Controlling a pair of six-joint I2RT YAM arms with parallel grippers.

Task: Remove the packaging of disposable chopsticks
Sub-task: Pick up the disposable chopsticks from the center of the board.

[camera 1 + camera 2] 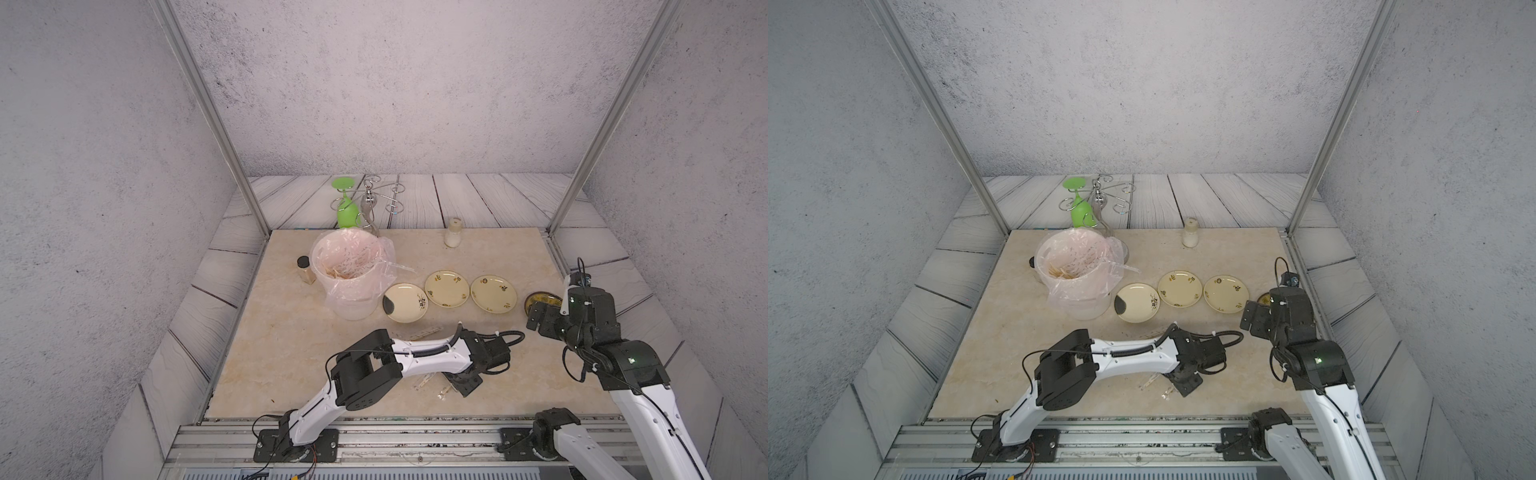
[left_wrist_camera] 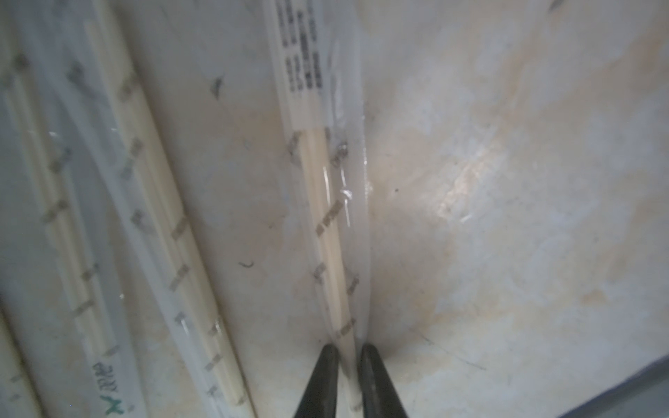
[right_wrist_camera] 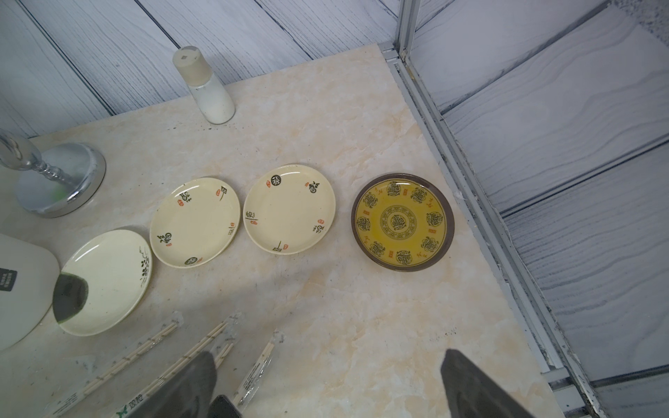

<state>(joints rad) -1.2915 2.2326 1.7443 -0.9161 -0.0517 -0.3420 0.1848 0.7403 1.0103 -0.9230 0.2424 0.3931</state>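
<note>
In the left wrist view, my left gripper (image 2: 348,349) is shut on one packaging (image 2: 356,231) sleeve lying on the marble table, with the pale disposable chopsticks (image 2: 327,224) still inside it. Three more wrapped pairs (image 2: 163,235) lie beside it. In both top views the left gripper (image 1: 461,384) (image 1: 1185,384) is down at the table near the front, with sleeve ends (image 1: 424,380) showing beside it. My right gripper (image 3: 327,356) (image 1: 536,318) hangs open and empty above the table's right side. Its view shows several wrapped pairs (image 3: 195,347) on the table.
A white bin with a pinkish liner (image 1: 347,274) stands at the back left, next to a small jar (image 1: 305,270). Three cream plates (image 1: 446,289) and a yellow plate (image 3: 402,222) form a row mid-table. A white bottle (image 1: 453,233) and a glass rack (image 1: 374,199) stand behind.
</note>
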